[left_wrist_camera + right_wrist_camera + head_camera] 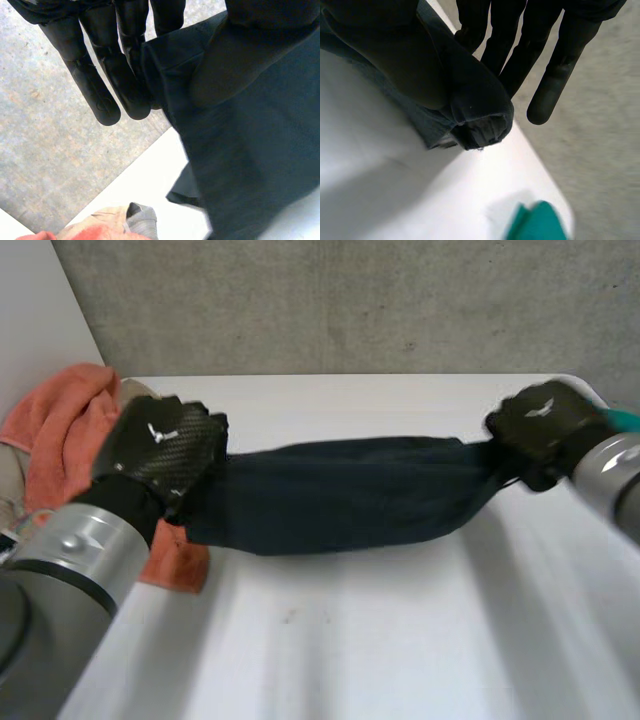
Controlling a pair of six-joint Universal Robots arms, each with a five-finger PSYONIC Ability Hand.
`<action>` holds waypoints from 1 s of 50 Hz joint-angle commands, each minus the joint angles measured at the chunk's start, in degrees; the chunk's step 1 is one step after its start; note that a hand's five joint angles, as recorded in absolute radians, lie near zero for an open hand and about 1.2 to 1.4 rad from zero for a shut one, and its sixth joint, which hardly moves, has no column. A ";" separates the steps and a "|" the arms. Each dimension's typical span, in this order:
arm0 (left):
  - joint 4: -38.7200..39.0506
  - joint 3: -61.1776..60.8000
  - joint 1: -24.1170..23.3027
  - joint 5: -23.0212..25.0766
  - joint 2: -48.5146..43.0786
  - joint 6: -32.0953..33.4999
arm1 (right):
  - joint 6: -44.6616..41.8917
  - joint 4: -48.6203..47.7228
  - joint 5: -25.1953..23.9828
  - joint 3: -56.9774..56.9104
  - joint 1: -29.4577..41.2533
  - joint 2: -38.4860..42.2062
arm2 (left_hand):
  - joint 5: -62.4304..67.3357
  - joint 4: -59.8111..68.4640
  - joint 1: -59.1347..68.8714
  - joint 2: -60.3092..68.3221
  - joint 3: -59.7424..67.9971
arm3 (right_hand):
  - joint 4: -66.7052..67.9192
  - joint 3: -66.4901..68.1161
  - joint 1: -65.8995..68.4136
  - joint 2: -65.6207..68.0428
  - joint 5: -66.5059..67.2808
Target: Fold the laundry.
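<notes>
A dark navy cloth (340, 495) hangs stretched in a rolled band between my two hands over the white table (350, 640). My left hand (160, 445) holds its left end. In the left wrist view the thumb presses the cloth (250, 150) against the straight fingers (100, 75). My right hand (545, 425) holds the right end. In the right wrist view the bunched end of the cloth (470, 100) is pinched between the thumb and the fingers (560, 65).
An orange towel (65, 430) lies heaped at the table's left edge, partly under my left arm, with beige and grey fabric (142, 217) beside it. A teal item (625, 420) sits at the far right corner. A grey concrete wall stands beyond the table's far edge.
</notes>
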 commanded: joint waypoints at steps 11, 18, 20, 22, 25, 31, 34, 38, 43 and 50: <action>-4.68 20.73 3.32 3.75 -24.12 0.27 | -2.64 0.98 0.70 -7.60 -1.65 9.79 | 12.01 11.39 15.33 11.44 11.68 | 11.42 12.54 15.65 12.94 15.46; 5.40 39.45 4.72 3.58 -35.57 2.01 | -2.38 -15.32 2.45 -16.90 -1.48 17.70 | 12.01 11.39 15.33 11.44 11.68 | 11.42 12.54 15.65 12.94 15.46; 9.89 43.68 5.68 3.40 -36.28 3.25 | -2.20 -21.76 3.94 -19.37 -1.39 18.32 | 12.01 11.39 15.33 11.44 11.68 | 11.42 12.54 15.65 12.94 15.46; 18.39 48.16 6.13 3.40 -36.19 4.65 | -1.68 -34.18 5.52 -22.18 -1.30 18.76 | 12.01 11.39 15.33 11.44 11.68 | 11.42 12.54 15.65 12.94 15.46; 29.30 49.59 6.39 2.88 -34.97 4.75 | -0.10 -49.40 5.71 -23.16 -0.17 18.68 | 12.01 11.39 15.33 11.44 11.68 | 11.42 12.54 15.65 12.94 15.46; 35.94 46.26 5.43 2.52 -30.92 2.91 | 1.14 -55.02 3.86 -22.81 1.16 18.85 | 12.01 11.39 15.33 11.44 11.68 | 11.42 12.54 15.65 12.94 15.46; 32.61 41.97 5.60 2.52 -29.35 2.12 | 2.19 -50.37 3.51 -22.55 1.33 19.29 | 12.01 11.39 15.33 11.44 11.68 | 11.42 12.54 15.65 12.94 15.46; 29.44 34.94 5.86 2.52 -29.07 1.59 | 5.09 -44.21 2.72 -22.02 1.25 21.13 | 12.01 11.39 15.33 11.44 11.68 | 11.42 12.54 15.65 12.94 15.46; 28.02 24.91 5.69 2.79 -29.43 1.41 | 5.53 -38.59 0.17 -18.69 0.98 24.82 | 12.01 11.39 15.33 11.44 11.68 | 11.42 12.54 15.65 12.94 15.46; 27.58 13.30 3.50 3.31 -31.27 1.58 | 4.74 -31.99 -1.15 -11.74 1.25 29.57 | 12.01 11.39 15.33 11.44 11.68 | 11.42 12.54 15.65 12.94 15.46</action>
